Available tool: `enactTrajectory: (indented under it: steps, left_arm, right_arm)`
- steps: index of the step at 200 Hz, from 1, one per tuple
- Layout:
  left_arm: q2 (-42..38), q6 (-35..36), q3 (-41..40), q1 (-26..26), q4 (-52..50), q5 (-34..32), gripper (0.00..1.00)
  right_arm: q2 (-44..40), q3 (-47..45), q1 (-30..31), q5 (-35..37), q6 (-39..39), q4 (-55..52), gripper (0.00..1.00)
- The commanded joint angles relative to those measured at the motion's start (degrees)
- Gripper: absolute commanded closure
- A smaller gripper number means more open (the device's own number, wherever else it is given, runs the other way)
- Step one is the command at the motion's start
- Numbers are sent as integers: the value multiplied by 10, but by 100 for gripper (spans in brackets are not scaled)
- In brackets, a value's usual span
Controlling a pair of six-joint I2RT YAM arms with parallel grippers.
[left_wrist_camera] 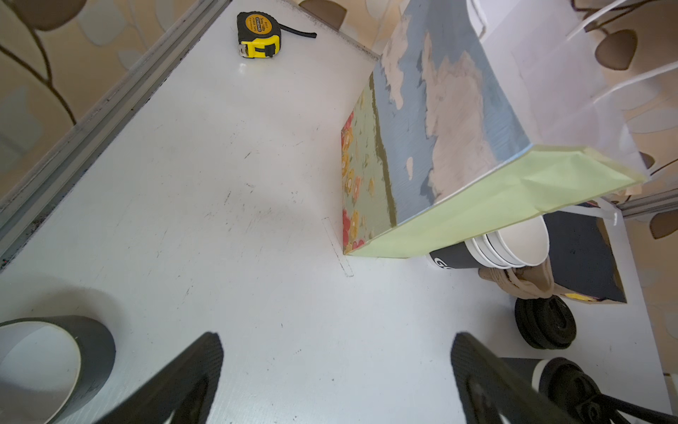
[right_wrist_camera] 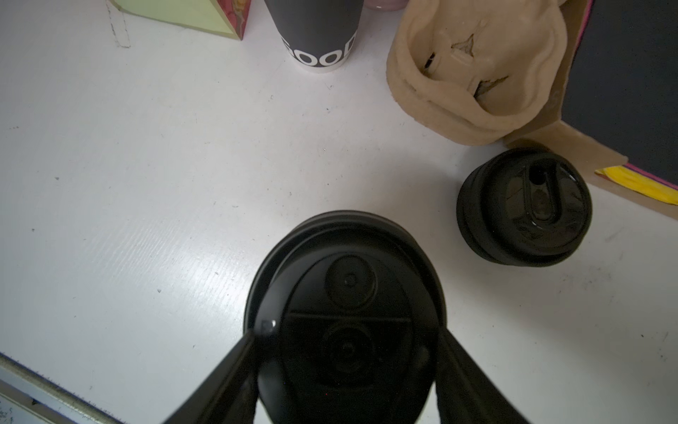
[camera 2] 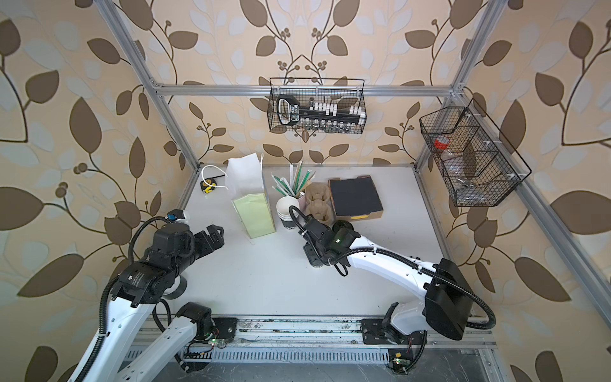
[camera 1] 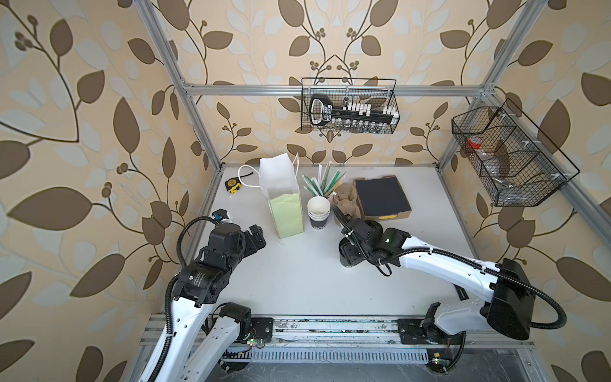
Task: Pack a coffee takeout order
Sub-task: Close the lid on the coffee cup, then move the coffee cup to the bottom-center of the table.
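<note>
The right claw (right_wrist_camera: 348, 336) is pinching the lid (right_wrist_camera: 348, 279) at its rim, atop the cup (camera 1: 346, 258), which is standing on the counter (right_wrist_camera: 146, 183) near the carrier (right_wrist_camera: 473, 73). The left claw (left_wrist_camera: 337, 341) is hanging spread and empty. Lidding is seemingly the step in hand. The next move is likely calling for a grip lower on the cup and a lift into a carrier well.

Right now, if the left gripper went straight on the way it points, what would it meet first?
Likely the paper bag, whose near bottom corner stands almost dead ahead of the left gripper, jaws open, bare table between. If it angles downward, it might touch the table first; depth is unclear.
</note>
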Motion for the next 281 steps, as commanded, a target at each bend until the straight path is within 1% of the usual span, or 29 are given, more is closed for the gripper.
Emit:
enactTrajectory:
  steps: [1,26,43,56,65,77,90,105,119,140,160,179,200,234,247,253,281]
  left_arm:
    - [5,9,12,-5,-4,4,1]
    - [8,10,12,-5,-3,9,1]
    - [9,11,10,-5,-1,17,1]
    - [16,14,6,-5,6,36,1]
    - [27,18,6,-6,8,52,1]
    - [46,19,8,-9,12,84,1]
    - [71,18,12,-14,12,136,1]
    - [103,1,20,-15,-2,185,1]
    - [114,-18,10,-18,7,232,2]
    - [124,-47,-9,-36,30,260,3]
    - [145,-73,-18,-70,45,260,3]
    - [165,-104,-34,-119,72,255,3]
    - [189,-128,-47,-167,91,222,3]
    - [226,-170,-77,-199,149,237,3]
    - [239,-170,-78,-212,167,238,3]
    - [244,-190,-76,-217,174,238,3]
    - [287,-204,-72,-225,205,250,3]
  right_arm:
    - [75,-68,1,-45,-9,-111,36]
    - [78,-65,5,-61,-14,-119,36]
    - [69,-71,7,-98,-15,-106,36]
    - [72,-69,13,-83,-14,-111,36]
    - [70,-69,15,-86,-15,-112,36]
    - [63,-66,24,-99,-16,-108,36]
    - [49,-61,34,-95,-13,-110,35]
    - [37,-64,36,-121,-16,-98,35]
    - [33,-68,39,-136,-21,-90,35]
    - [43,-64,51,-125,-28,-93,35]
    - [57,-58,67,-120,-33,-94,34]
    - [69,-53,82,-120,-38,-92,34]
    - [74,-53,90,-120,-40,-87,33]
    - [76,-54,106,-124,-50,-80,34]
    - [81,-54,114,-123,-53,-78,34]
    - [84,-55,118,-122,-53,-77,34]
    - [93,-58,124,-119,-50,-74,33]
